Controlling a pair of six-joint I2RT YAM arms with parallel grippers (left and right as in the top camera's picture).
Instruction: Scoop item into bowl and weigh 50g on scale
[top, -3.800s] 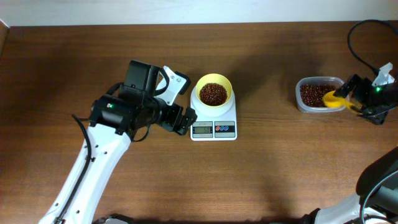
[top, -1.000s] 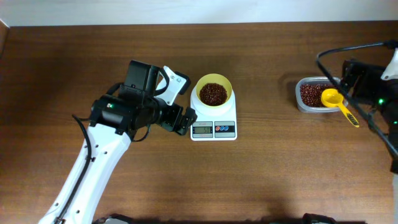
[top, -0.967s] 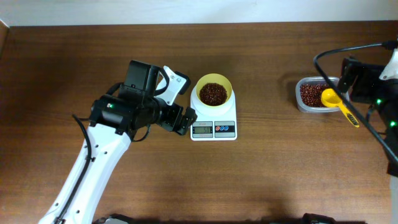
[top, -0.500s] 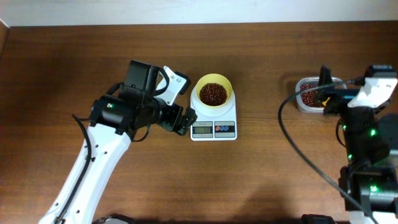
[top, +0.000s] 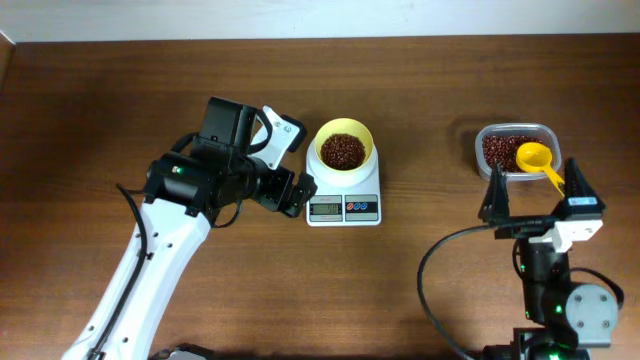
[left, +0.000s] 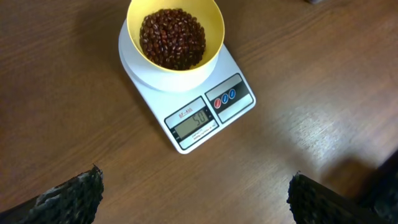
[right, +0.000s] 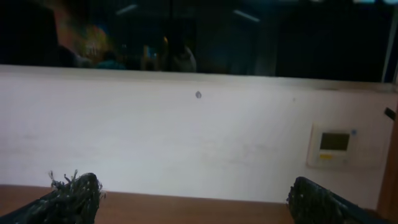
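Note:
The pale yellow bowl (top: 362, 140) stands on the white scale (top: 344, 208) and holds a heap of dark red-brown beans (top: 343, 151). My left gripper (top: 292, 162) hovers open just left of the scale, holding nothing. In the left wrist view the bowl (left: 211, 50), its beans (left: 172, 37) and the scale (left: 239, 102) lie ahead of the open left gripper (left: 194, 193); the display shows digits. My right gripper (top: 537, 190) stands open and empty near the table's front right, in front of the bean container. The right wrist view has the right gripper (right: 193, 193) facing the back wall.
A clear plastic container (top: 483, 150) with more beans (top: 500, 150) sits at the right. A bright yellow long-handled scoop (top: 533, 156) rests in it, handle over the near right rim. The pale wall (right: 186, 143) runs behind the table's far edge.
My right arm has drawn back from the container toward the table's front and turned its gripper up toward the wall. The scoop stays in the container. The left arm has not moved.

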